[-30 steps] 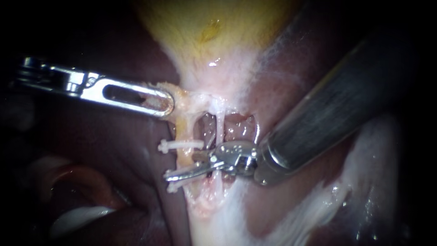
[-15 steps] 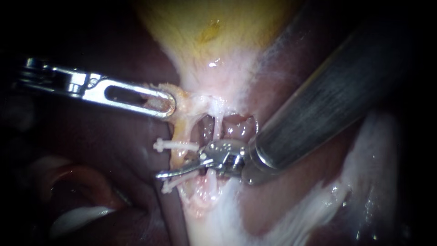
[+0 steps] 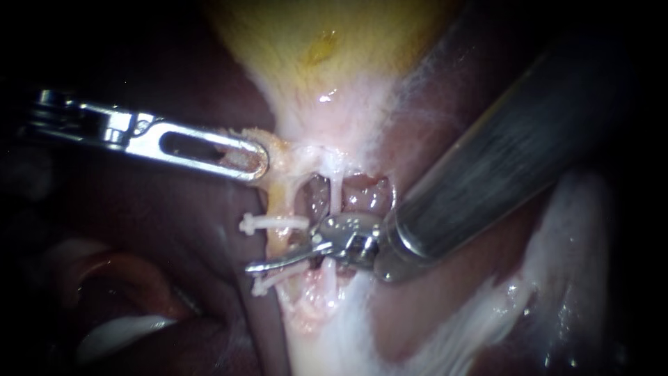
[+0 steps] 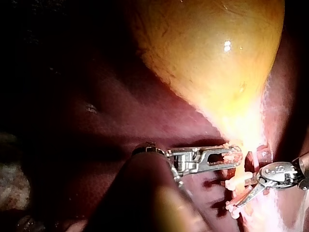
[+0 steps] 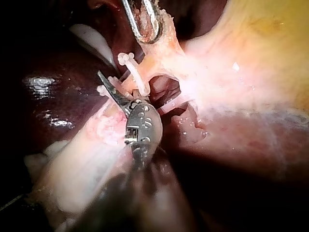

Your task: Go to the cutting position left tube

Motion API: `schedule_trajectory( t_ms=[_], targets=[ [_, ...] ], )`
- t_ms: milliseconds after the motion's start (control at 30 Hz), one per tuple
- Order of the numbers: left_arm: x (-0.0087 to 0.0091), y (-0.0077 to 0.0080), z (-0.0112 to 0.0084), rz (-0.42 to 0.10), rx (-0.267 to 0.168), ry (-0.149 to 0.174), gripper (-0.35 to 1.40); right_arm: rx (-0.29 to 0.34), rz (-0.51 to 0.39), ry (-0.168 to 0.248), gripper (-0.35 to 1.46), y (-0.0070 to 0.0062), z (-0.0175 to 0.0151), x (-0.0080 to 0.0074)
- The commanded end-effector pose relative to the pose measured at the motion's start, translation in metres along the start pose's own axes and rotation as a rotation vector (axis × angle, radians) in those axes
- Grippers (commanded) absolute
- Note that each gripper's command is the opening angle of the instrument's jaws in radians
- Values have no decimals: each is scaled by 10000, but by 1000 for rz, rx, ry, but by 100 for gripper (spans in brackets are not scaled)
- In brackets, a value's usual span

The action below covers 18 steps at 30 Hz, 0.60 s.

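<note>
1. Two tubes below the gallbladder (image 3: 327,56): left tube (image 3: 278,202) and thinner right tube (image 3: 335,191).
2. Three clips on the left tube: upper clip (image 3: 275,223), two lower clips (image 3: 268,284).
3. Two instruments: right instrument (image 3: 254,267) lies across the left tube between the clips, barely shifted since half a second ago; whether it is open cannot be told. The left instrument (image 3: 254,160) is unchanged, its jaws pinching tissue (image 3: 278,153) at the tube's head.

endoscope: left tube (image 3: 277,202) is being viewed closely, front-on | left wrist: being viewed from farther back | right wrist: being viewed nearest | shared: that tube
</note>
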Motion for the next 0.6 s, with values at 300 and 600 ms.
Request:
schedule_trajectory(
  t_ms=[300,600],
  targets=[
    [0,0,1,0,0,0,-35,-4,17,-7,143,-1,-11,11],
    [0,-1,2,0,0,-1,-35,31,31,-39,143,-8,17,-12]
  ],
)
